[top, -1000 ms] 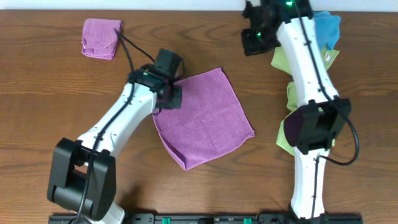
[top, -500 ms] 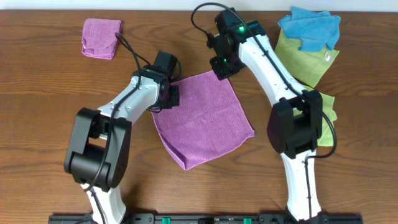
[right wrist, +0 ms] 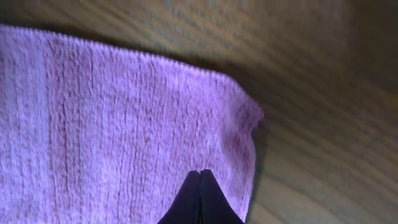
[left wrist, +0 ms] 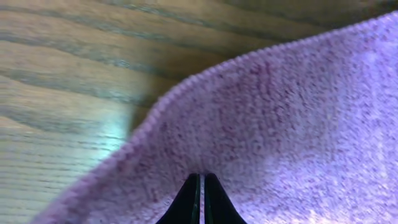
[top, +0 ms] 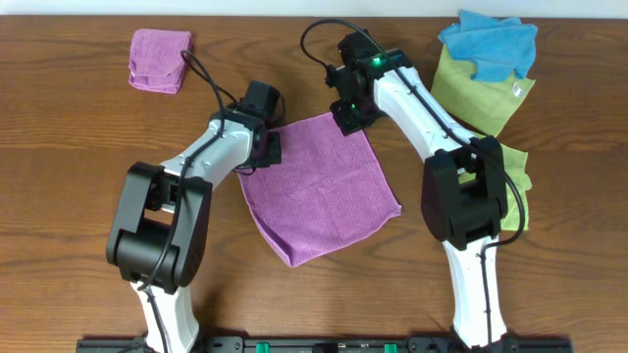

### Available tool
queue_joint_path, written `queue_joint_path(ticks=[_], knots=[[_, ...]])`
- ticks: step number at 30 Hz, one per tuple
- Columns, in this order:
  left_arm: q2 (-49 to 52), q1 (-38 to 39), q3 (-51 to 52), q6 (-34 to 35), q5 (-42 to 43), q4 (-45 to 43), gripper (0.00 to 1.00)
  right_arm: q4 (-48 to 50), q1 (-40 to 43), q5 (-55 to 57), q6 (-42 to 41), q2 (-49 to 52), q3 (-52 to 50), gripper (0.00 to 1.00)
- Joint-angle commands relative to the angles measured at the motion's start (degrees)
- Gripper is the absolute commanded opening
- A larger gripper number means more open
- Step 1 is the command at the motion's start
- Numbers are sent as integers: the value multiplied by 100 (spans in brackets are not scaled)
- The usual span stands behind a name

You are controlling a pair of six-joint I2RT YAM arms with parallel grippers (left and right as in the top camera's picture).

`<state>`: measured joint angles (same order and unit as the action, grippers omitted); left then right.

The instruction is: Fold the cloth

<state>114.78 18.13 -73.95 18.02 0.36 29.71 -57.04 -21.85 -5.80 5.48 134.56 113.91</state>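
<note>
Purple cloth (top: pixel 324 191) lies flat at the middle of the table (top: pixel 69 196). Left gripper (top: pixel 266 152) is clenched, tips on its left corner; right gripper (top: pixel 348 116), also clenched, touches the far corner. Whether either pinches fabric is unclear.

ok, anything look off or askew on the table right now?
Nothing spilled or damaged. The cloth lies flat but skewed, edges diagonal to the table. At the far right, a blue cloth sits crumpled on a green cloth.

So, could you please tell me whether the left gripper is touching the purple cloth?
Touching. The left wrist view shows the left gripper shut on the cloth just inside its corner.
</note>
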Motion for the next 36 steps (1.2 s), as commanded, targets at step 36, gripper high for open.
queue_joint_path(ticks=[36], knots=[[358,-398,-208,-629,-417,-702,6,85,-299,262,-420,455,-46,1]])
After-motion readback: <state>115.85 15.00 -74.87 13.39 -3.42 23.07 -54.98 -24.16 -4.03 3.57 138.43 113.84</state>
